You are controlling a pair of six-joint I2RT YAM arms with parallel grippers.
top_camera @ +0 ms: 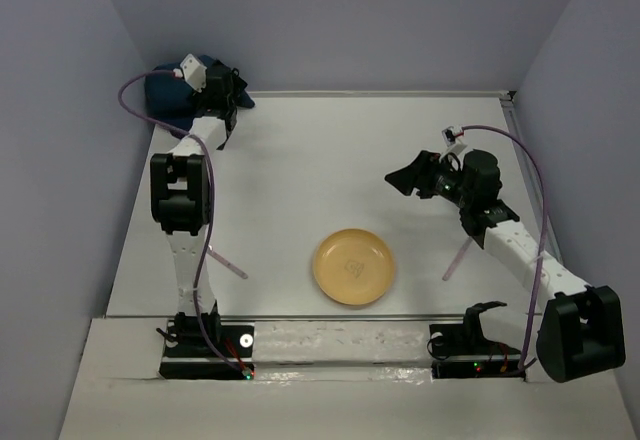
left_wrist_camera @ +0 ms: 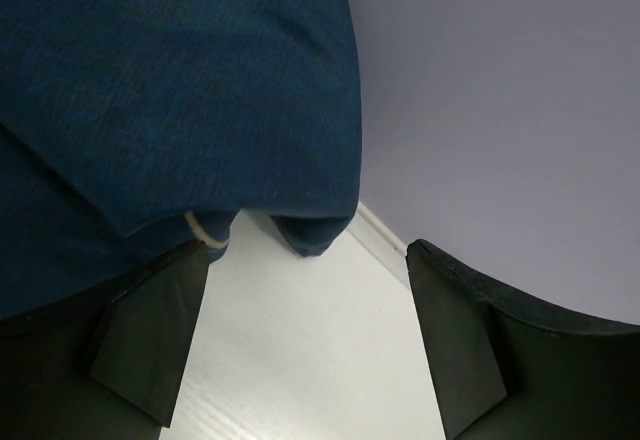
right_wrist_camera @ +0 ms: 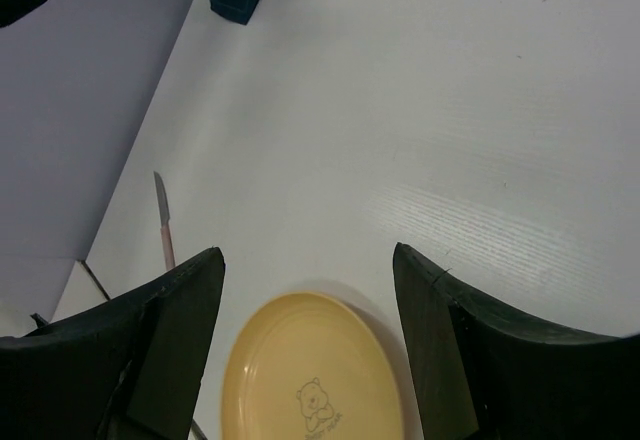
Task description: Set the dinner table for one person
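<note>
The white dinner table (top_camera: 330, 150) carries a yellow plate (top_camera: 353, 266) with a bear print near the front middle. A pink-handled knife (top_camera: 228, 262) lies left of the plate. A dark blue cloth (top_camera: 165, 95) is bunched in the far left corner. My left gripper (top_camera: 232, 95) is open at the cloth's edge. In the left wrist view the cloth (left_wrist_camera: 170, 90) fills the upper left, and the gripper (left_wrist_camera: 308, 260) holds nothing. My right gripper (top_camera: 400, 178) is open and empty above the table, up and right of the plate. The right wrist view shows the plate (right_wrist_camera: 315, 380) below the gripper (right_wrist_camera: 305, 265), and the knife (right_wrist_camera: 163, 222).
A second pink-handled utensil (top_camera: 457, 258) lies right of the plate, its upper end under the right arm. Grey walls close the table on the left, back and right. A raised white rim (left_wrist_camera: 385, 242) runs along the back edge.
</note>
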